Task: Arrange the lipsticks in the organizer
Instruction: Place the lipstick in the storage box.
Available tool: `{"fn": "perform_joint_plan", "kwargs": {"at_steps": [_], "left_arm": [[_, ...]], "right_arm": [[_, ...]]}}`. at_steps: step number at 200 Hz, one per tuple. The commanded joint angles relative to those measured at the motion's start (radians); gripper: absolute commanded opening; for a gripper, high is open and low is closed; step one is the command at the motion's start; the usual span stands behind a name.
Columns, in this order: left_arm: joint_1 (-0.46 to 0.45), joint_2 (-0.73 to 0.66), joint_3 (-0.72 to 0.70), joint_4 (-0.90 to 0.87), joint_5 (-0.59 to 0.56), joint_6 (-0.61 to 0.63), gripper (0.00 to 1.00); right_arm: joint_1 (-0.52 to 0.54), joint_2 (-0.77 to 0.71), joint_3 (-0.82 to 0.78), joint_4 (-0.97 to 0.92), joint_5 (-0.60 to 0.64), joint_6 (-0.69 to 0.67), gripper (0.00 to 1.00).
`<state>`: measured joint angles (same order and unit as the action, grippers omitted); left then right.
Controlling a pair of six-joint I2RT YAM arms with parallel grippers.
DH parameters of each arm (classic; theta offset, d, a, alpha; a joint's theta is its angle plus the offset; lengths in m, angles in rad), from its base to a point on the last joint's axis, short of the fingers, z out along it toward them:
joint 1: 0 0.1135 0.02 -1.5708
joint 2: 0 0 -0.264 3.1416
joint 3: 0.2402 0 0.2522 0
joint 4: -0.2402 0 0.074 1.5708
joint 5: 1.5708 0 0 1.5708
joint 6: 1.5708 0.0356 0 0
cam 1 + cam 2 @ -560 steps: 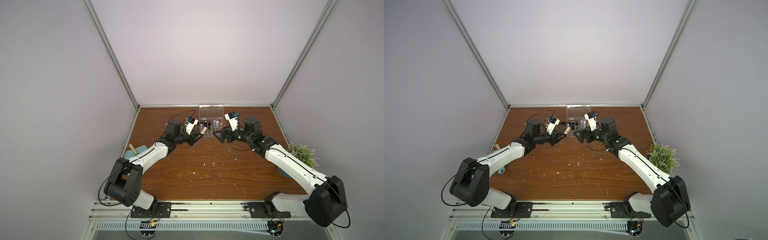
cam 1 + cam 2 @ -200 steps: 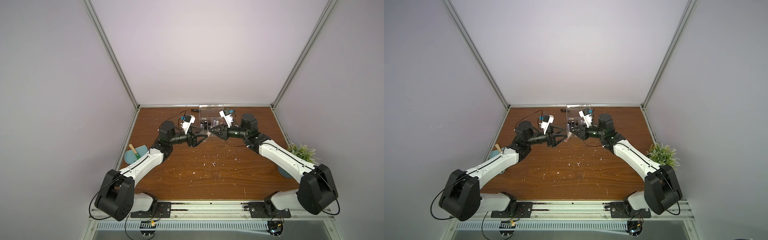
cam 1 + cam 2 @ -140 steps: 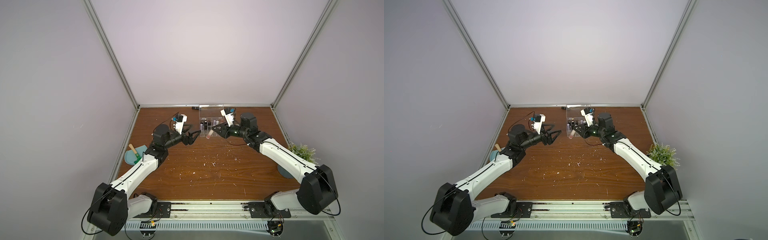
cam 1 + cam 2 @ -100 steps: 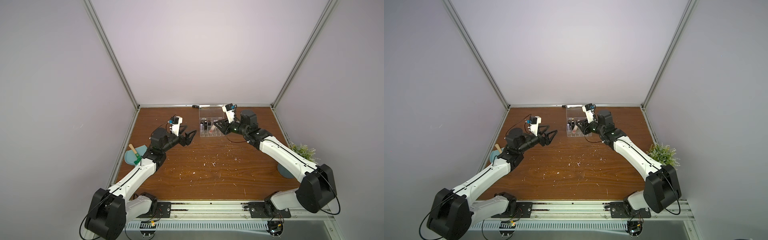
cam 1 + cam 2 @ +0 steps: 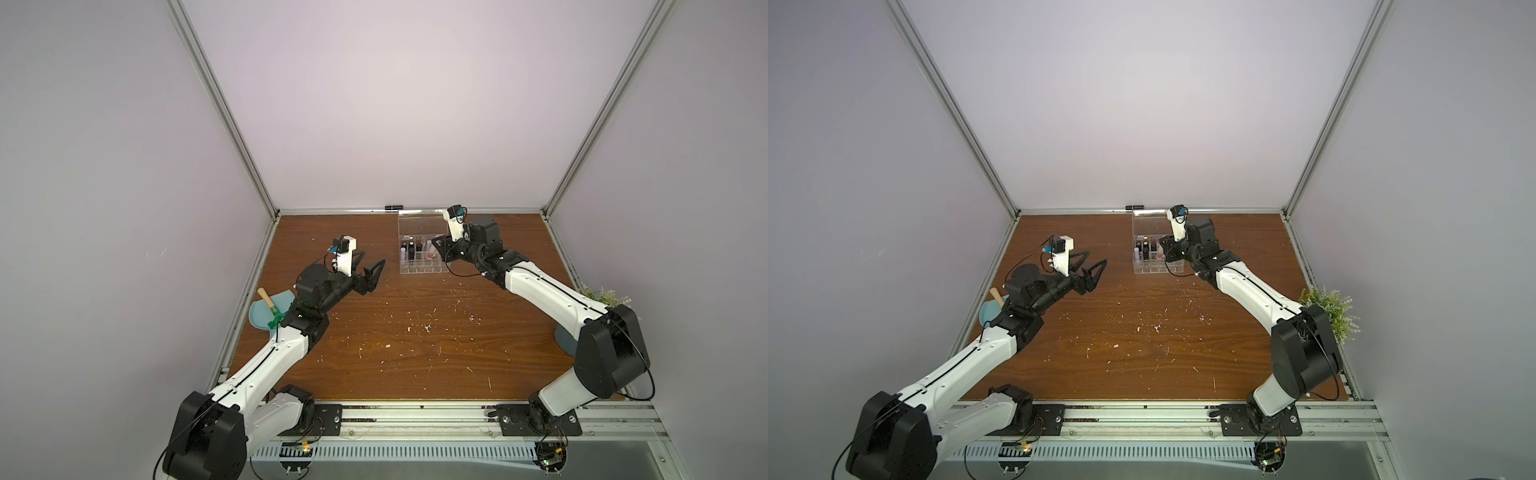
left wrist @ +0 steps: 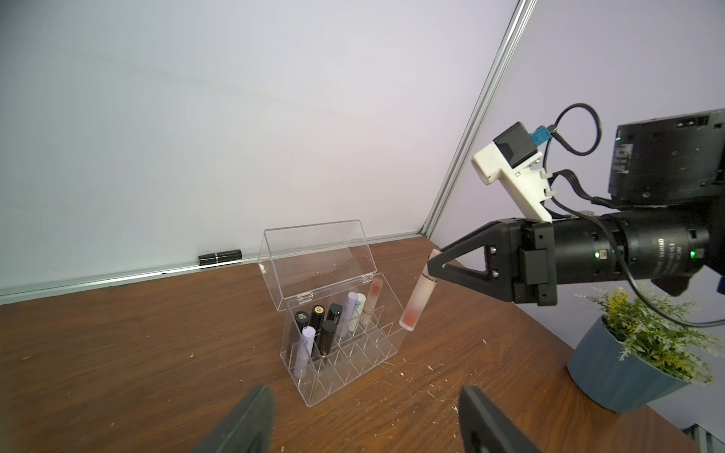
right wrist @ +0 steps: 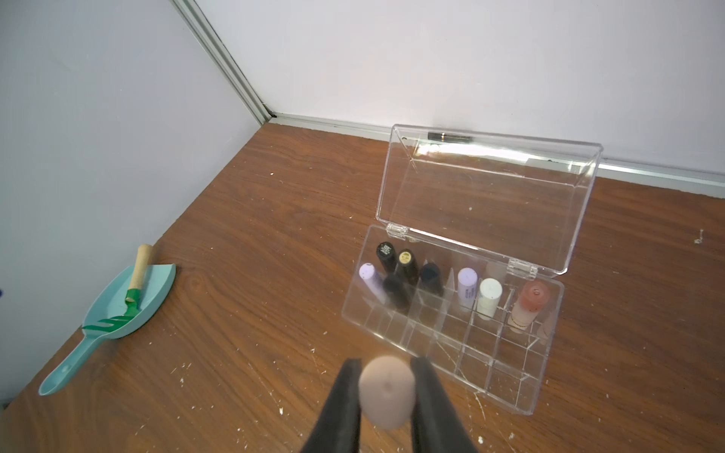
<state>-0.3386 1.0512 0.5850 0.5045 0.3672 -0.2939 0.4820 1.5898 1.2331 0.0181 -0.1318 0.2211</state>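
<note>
The organizer (image 5: 423,269) (image 7: 510,396) is a clear box with its lid (image 6: 314,255) open, near the far wall. Several lipsticks stand in its back compartments: black (image 7: 385,254), lilac (image 7: 467,285), white (image 7: 489,297) and peach (image 7: 529,304). My right gripper (image 5: 435,245) (image 6: 433,266) is shut on a peach-pink lipstick (image 6: 416,304) (image 7: 386,396), which hangs tilted just above the organizer's right end. My left gripper (image 5: 372,258) (image 6: 364,388) is open and empty, well left of the organizer. One black lipstick (image 5: 394,206) (image 6: 219,257) lies against the far wall.
A teal dustpan (image 5: 262,316) (image 7: 155,284) holding a small green rake sits at the table's left edge behind my left arm. A potted plant (image 5: 1329,307) (image 6: 635,353) stands at the right edge. White scraps (image 5: 426,328) litter the wooden table.
The two grippers met in front of the organizer, and the peach-pink lipstick passed from the left one to the right one. The left arm then drew back to the left, open. The right gripper moved over the organizer.
</note>
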Motion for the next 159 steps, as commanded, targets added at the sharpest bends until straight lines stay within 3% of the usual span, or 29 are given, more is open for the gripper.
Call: {"fn": "perform_joint_plan", "kwargs": {"at_steps": [1,119,159], "left_arm": [[0.012,-0.023,-0.008,0.034,-0.022,0.016,0.77],[0.018,-0.024,-0.031,0.020,-0.121,0.024,0.77],[0.018,-0.027,-0.037,0.027,-0.139,0.020,0.77]], "right_arm": [[-0.006,0.006,0.059,0.055,0.065,-0.036,0.17],[-0.006,0.139,0.063,0.116,0.281,-0.140,0.19],[-0.006,0.175,0.056,0.133,0.297,-0.152,0.19]]}}
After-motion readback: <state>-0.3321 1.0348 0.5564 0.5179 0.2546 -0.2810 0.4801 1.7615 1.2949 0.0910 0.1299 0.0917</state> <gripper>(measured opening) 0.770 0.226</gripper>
